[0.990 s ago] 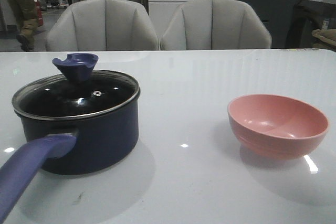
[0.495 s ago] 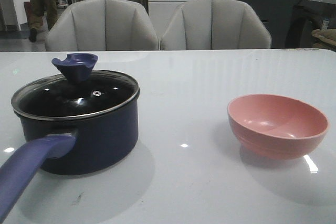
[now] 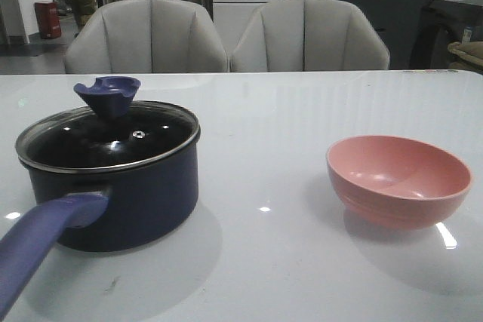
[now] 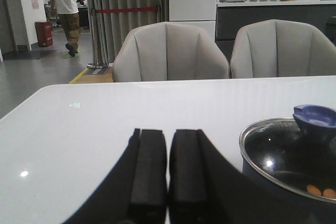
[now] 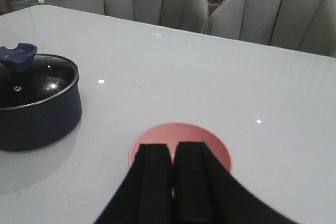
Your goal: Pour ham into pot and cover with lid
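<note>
Lid (image 3: 108,137) on pot (image 3: 121,194), ham (image 4: 320,191) inside

My navy pot (image 3: 121,186) stands upright on the tabletop (image 3: 302,111), glass lid (image 3: 106,137) seated on it, orange ham (image 4: 320,191) visible inside.

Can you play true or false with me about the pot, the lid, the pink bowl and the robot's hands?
1. The lid sits on the pot. True.
2. The pink bowl is full of ham. False: it looks empty; orange ham chunks show through the glass lid, inside the pot.
3. The pot is on the robot's right side. False: it is on the left, the bowl on the right.
4. The left gripper is shut and holds nothing. True.
5. The right gripper is holding the bowl. False: it is shut and empty, in front of the bowl.
</note>
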You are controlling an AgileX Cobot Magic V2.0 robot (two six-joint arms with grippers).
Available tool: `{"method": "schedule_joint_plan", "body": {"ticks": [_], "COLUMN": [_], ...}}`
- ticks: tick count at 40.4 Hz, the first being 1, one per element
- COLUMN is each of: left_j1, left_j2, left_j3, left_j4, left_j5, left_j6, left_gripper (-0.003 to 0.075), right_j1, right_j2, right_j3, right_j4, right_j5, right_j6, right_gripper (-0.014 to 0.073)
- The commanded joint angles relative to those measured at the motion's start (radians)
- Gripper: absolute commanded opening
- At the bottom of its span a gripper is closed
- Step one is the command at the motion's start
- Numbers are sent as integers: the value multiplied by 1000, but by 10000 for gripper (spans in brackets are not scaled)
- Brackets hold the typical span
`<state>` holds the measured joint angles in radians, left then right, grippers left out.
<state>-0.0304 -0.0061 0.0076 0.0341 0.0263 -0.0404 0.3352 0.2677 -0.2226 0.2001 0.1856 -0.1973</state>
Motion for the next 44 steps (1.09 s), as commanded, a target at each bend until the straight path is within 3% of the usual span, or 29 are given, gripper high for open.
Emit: {"method": "schedule_joint_plan", "body": {"ticks": [1, 34, 44], "left_j1": [0, 0, 0], "left_j2": [-22, -22, -22], "left_j3": [30, 30, 30], "left_j4": [-9, -9, -9], "left_j5": [-84, -84, -84], "left_j6": [-10, -10, -10], "left_gripper": [114, 114, 114], "right_j1": [1, 1, -153], "right_j2": [7, 7, -71], "right_j3": [-27, -22, 60], "right_j4": [5, 5, -69], "right_j5": [-72, -76, -114], "right_j6": [-3, -3, -4], "right_gripper": [150, 150, 150]}}
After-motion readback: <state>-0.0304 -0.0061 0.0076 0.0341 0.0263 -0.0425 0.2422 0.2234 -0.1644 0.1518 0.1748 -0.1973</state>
